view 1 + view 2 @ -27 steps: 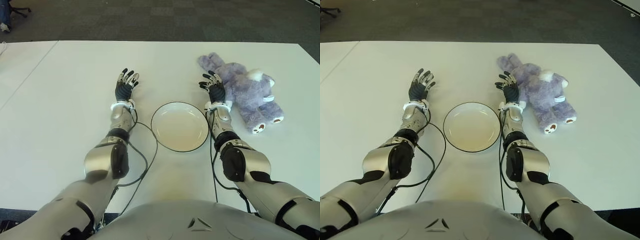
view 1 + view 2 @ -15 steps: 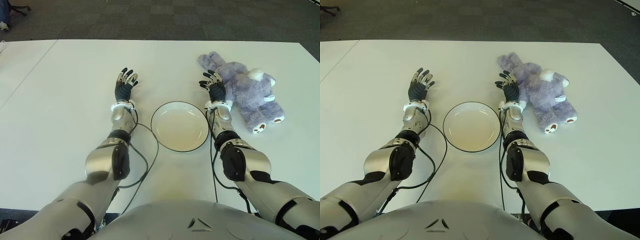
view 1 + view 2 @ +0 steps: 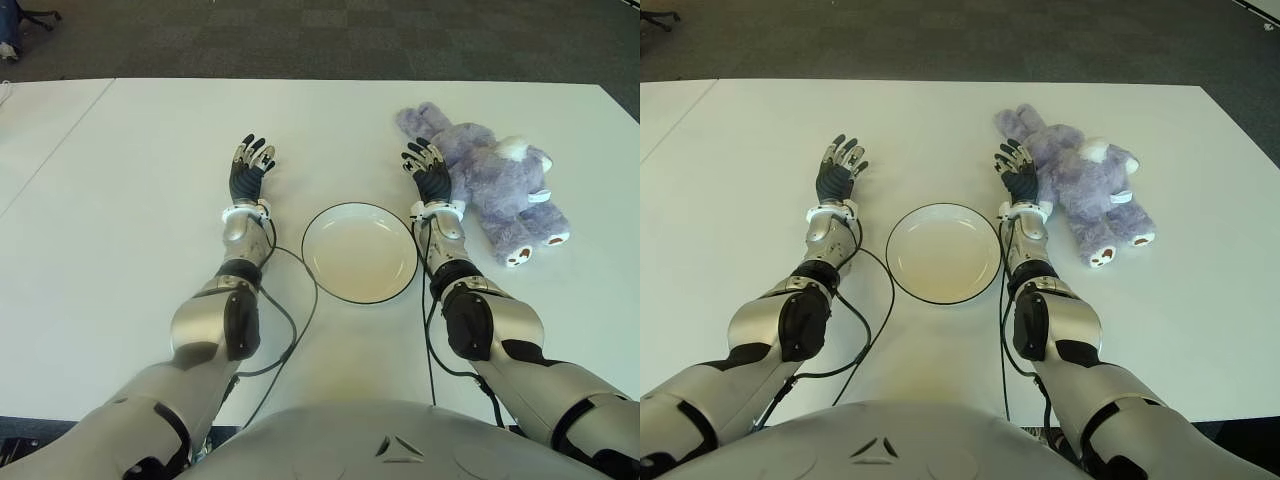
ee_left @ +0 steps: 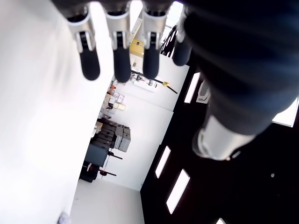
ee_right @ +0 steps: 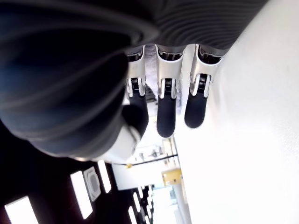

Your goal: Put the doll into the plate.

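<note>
With the right robot hand open beside the doll (nothing gripped), a shallow grasp risks dropping it short of the plate; left robot hand open.

The white table lies bare around the left hand, well apart from everything. The right hand has the purple doll just beside its outer side and the plate near its wrist's inner side; the doll's ear lies just beyond its fingertips.
</note>
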Robot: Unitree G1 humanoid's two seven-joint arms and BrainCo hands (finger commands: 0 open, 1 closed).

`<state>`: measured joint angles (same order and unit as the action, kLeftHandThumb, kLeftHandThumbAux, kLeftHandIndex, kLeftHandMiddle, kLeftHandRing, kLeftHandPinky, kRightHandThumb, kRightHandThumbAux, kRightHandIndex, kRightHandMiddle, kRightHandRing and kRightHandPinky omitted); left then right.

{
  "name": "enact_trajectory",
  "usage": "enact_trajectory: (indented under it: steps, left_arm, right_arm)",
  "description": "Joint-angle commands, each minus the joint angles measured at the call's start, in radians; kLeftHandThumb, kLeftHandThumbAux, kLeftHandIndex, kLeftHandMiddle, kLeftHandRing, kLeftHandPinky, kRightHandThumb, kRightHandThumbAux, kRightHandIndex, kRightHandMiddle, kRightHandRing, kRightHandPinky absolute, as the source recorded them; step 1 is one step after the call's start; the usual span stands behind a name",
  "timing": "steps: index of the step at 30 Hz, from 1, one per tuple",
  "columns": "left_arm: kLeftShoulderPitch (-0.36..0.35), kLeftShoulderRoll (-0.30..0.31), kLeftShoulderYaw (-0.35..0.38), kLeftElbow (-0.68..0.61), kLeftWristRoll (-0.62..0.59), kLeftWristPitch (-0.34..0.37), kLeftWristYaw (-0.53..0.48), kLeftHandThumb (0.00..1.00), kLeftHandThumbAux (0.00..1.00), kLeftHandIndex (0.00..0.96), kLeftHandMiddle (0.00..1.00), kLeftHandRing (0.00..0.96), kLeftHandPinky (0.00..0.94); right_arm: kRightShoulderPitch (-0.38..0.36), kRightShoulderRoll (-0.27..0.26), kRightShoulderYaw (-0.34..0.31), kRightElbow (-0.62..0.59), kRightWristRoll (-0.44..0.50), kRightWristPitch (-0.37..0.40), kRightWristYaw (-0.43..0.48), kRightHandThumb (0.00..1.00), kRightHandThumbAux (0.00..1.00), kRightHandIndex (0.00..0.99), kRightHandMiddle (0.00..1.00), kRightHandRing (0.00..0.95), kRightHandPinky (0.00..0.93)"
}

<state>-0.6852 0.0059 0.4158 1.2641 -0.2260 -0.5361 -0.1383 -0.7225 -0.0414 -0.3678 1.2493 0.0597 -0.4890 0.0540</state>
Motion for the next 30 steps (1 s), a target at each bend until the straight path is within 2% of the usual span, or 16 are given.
enact_trajectory:
  steps: [1, 8, 13, 22, 30]
  left_arm:
    - [0.132, -0.023, 0.005, 0.096, -0.003, 0.293, 0.036, 0.176, 0.734, 0.137, 0.193, 0.204, 0.252]
    - [0.131, -0.022, 0.007, 0.097, -0.006, 0.292, 0.033, 0.182, 0.741, 0.141, 0.191, 0.193, 0.219]
    - [0.133, -0.022, 0.004, 0.097, -0.003, 0.286, 0.025, 0.185, 0.744, 0.153, 0.193, 0.196, 0.236]
    - [0.133, -0.021, 0.003, 0.098, -0.003, 0.292, 0.023, 0.152, 0.727, 0.137, 0.192, 0.197, 0.23]
    - [0.133, -0.023, 0.009, 0.099, -0.009, 0.292, 0.021, 0.169, 0.727, 0.156, 0.197, 0.203, 0.241]
  right_arm:
    - [0.026, 0.046, 0.032, 0.08, -0.022, 0.066, -0.034, 0.025, 0.844, 0.144, 0.18, 0.199, 0.217]
    - [0.009, 0.071, 0.055, 0.069, -0.034, 0.004, -0.033, 0.02, 0.79, 0.143, 0.179, 0.201, 0.231]
    - [-0.017, 0.086, 0.067, 0.059, -0.035, -0.016, -0.042, 0.051, 0.781, 0.155, 0.193, 0.213, 0.24]
    - [-0.056, 0.068, 0.058, 0.055, -0.014, -0.021, -0.008, 0.092, 0.773, 0.163, 0.222, 0.24, 0.281]
    - [-0.1, 0.049, 0.068, 0.05, -0.021, -0.001, -0.026, 0.124, 0.782, 0.159, 0.245, 0.267, 0.3]
